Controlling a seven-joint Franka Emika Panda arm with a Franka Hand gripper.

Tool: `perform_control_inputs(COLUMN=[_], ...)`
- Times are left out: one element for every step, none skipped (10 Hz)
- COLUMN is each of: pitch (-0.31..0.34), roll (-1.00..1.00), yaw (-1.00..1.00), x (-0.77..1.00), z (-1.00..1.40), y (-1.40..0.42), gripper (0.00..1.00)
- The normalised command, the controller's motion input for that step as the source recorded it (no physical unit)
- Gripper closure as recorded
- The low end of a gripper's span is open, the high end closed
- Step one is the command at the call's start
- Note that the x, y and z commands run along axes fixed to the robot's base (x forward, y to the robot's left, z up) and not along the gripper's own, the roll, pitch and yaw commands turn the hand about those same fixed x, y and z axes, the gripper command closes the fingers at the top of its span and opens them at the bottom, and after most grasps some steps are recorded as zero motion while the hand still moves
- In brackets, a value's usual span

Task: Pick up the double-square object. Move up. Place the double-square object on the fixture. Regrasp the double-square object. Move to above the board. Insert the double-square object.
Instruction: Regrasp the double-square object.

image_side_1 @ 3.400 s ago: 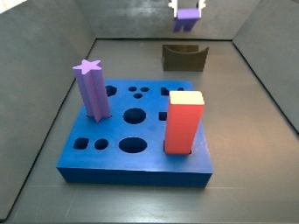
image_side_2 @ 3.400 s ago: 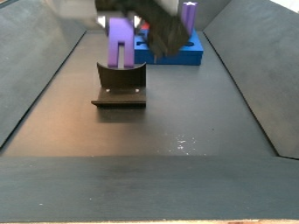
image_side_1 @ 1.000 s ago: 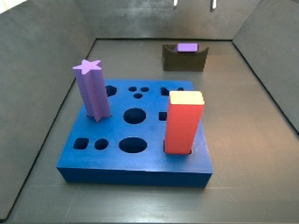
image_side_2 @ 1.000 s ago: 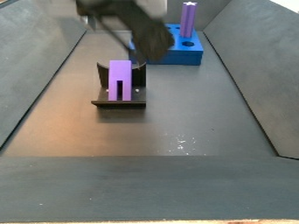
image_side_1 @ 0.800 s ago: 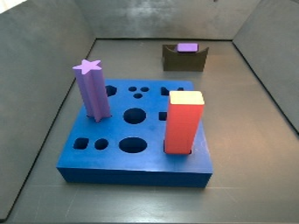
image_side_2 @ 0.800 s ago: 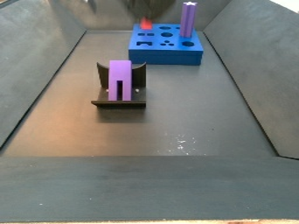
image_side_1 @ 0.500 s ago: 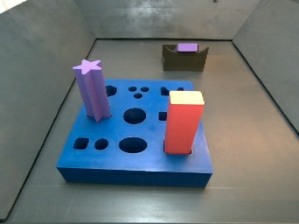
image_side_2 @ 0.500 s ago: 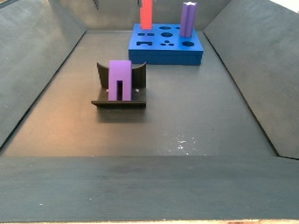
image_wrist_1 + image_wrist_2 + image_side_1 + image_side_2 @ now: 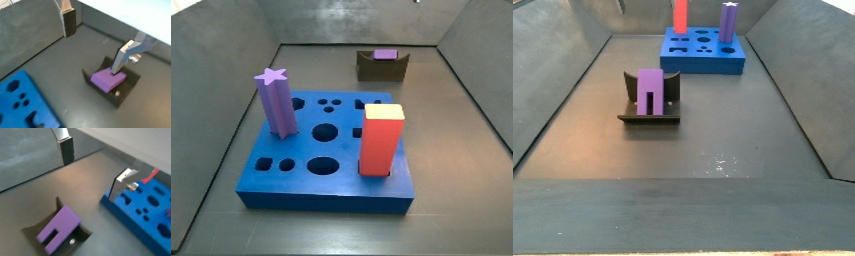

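Your gripper [image 9: 100, 37] hung high above the floor with its two silver fingers spread wide and nothing between them; it showed clearly in the wrist views and only just, by its fingertips, at the top edge of both side views. One dark-padded finger [image 9: 65, 148] stood well apart from the other, so the jaws were fully parted.

Below it, the double-square object [image 9: 649, 88] sat leaning at a slant in the fixture [image 9: 649, 110], seated in the notch and touching nothing else. In a wrist view the slot cut into the purple block [image 9: 59, 229] faced up and outward, which told you how the stepped profile lay.

By the look of it, the regrasp was the step in hand. To do it well, you needed to bring the fingers straight down so they straddled the block's flat sides, not the slotted face, and centre them before closing, since an off-centre pinch could have tipped it out of the notch. A square, firm hold mattered, because the board [image 9: 325, 150] offered only a tight matching hole.

The purple star column [image 9: 275, 102] and the red block [image 9: 381, 140] already stood in the board, so your approach had to clear both.
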Motion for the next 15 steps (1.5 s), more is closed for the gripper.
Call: perform_control_inputs(pitch=[-0.007, -0.013, -0.014, -0.012, -0.008, -0.004, 0.006, 0.011, 0.025, 0.046, 0.066, 0.103, 0.138, 0.148, 0.138], roll=[1.00, 1.00, 1.00, 1.00, 1.00, 1.00, 1.00, 1.00, 1.00, 1.00, 1.00, 1.00, 1.00, 0.90, 0.59], yaw=[0.03, 0.03, 0.04, 0.04, 0.04, 0.04, 0.04, 0.04, 0.05, 0.05, 0.06, 0.08, 0.10, 0.11, 0.14], x=[-0.03, -0.02, -0.02, -0.02, -0.01, 0.00, 0.02, 0.03, 0.05, 0.06, 0.07, 0.09, 0.10, 0.10, 0.10], z=[0.01, 0.00, 0.00, 0.01, 0.01, 0.01, -0.01, -0.01, -0.01, -0.01, -0.01, -0.01, -0.02, -0.02, -0.02], y=[-0.02, -0.02, -0.02, -0.02, -0.02, -0.02, -0.02, -0.02, -0.03, -0.03, -0.03, -0.03, -0.04, -0.04, -0.04], gripper=[0.00, 0.00, 0.00, 0.00, 0.00, 0.00, 0.00, 0.00, 0.00, 0.00, 0.00, 0.00, 0.00, 0.00, 0.00])
